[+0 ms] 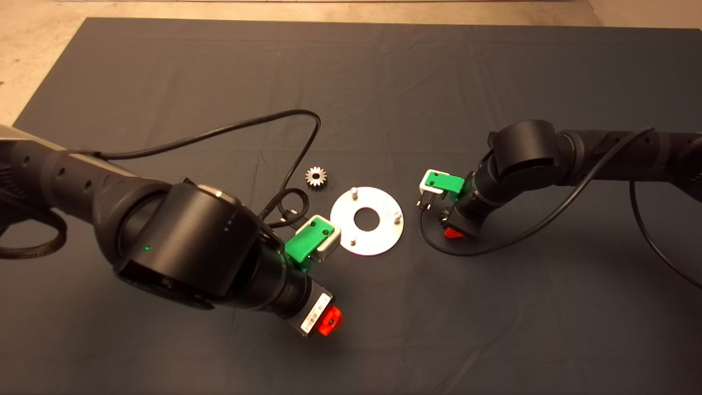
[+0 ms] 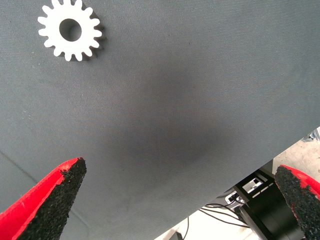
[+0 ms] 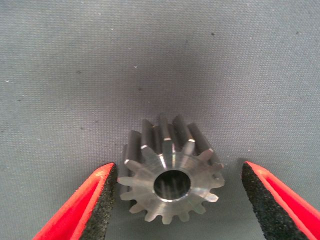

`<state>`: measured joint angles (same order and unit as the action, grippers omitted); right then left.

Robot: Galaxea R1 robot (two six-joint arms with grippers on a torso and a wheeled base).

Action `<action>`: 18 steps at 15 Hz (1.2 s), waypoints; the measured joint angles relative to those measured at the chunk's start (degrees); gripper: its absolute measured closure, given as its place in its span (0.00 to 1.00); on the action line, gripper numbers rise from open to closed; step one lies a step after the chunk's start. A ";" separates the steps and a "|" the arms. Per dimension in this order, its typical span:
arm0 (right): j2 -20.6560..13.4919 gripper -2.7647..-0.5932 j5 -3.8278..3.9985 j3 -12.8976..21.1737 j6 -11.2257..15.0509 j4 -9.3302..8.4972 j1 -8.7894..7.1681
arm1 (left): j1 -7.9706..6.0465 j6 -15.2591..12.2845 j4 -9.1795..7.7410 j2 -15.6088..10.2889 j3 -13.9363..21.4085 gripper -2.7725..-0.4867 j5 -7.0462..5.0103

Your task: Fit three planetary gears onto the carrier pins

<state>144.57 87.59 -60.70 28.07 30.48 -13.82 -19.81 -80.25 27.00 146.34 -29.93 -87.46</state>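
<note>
Disc (image 1: 378,240) flat on dark mat (image 1: 164,71) near centre, three carrier pins (image 1: 354,192) upright on it, all bare, no gear on any. One planetary gear (image 1: 316,177) lies flat on mat just up-left of disc, apart from it, a black cable (image 1: 230,131) looping past it. Left gripper (image 1: 329,321) sits low over mat below-left of disc; left wrist view shows its fingers (image 2: 47,200) spread wide, nothing between them, only mat, with a gear (image 2: 70,31) lying flat well clear of the pads. Right gripper (image 1: 452,231) is down at mat just right of disc, not touching it. Right wrist view: second gear (image 3: 170,177) lies on mat between the fingers (image 3: 82,207), bore facing camera; jaws open, one pad right at the teeth, contact unclear, other pad (image 3: 272,200) clearly apart from gear. Gear not gripped or lifted. This gear partly hidden under the gripper in head view. Third gear is the one seen in left wrist view.
</note>
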 joint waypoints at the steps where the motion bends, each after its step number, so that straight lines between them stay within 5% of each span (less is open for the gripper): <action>1: 0.08 0.43 0.00 -0.07 0.00 0.02 0.00 | 0.00 -0.01 0.00 0.00 0.00 0.01 0.02; 18: 1.65 0.69 -0.22 -1.10 3.21 0.17 -1.30 | 0.00 -0.01 -0.27 0.02 0.00 0.01 0.01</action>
<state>146.23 87.37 -61.79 31.28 30.65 -15.13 -19.81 -80.26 26.73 146.36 -29.93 -87.45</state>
